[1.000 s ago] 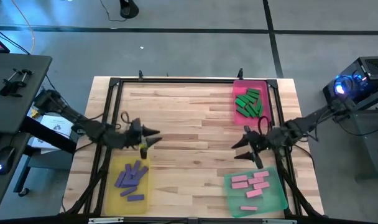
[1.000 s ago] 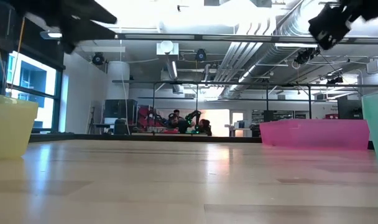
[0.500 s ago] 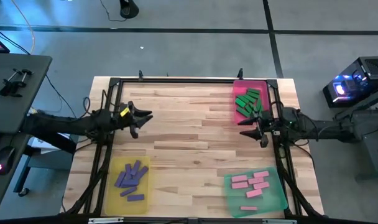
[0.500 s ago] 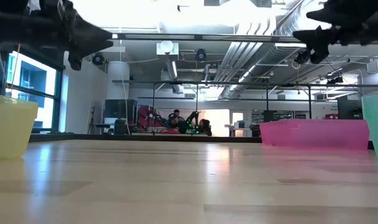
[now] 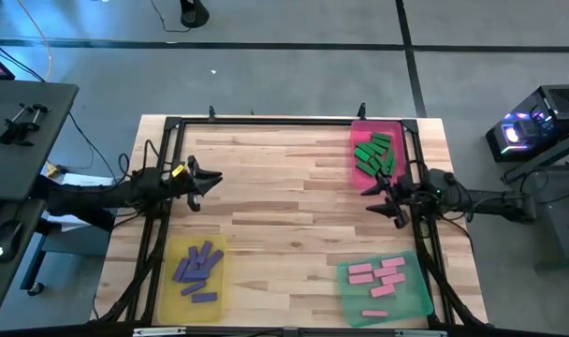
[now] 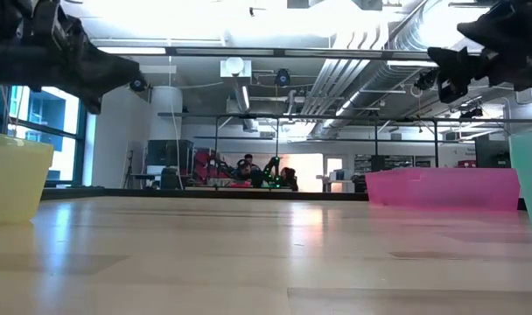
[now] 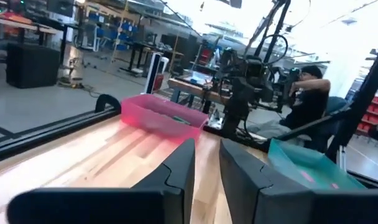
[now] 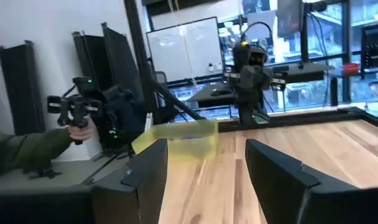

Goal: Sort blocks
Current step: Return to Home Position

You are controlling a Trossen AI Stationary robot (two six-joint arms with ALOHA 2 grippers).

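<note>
High view shows the left gripper [image 5: 213, 179] over the left side of the table [image 5: 284, 215], open just a little, holding nothing. The right gripper [image 5: 370, 198] is over the right side, half open, holding nothing too. The purple blocks [image 5: 196, 266] lie in the yellow tray [image 5: 167, 281], near left. The green blocks [image 5: 373, 153] lie in the pink tray [image 5: 357, 131], far right. The pink blocks [image 5: 378, 276] lie in the green tray [image 5: 417, 298], near right.
</note>
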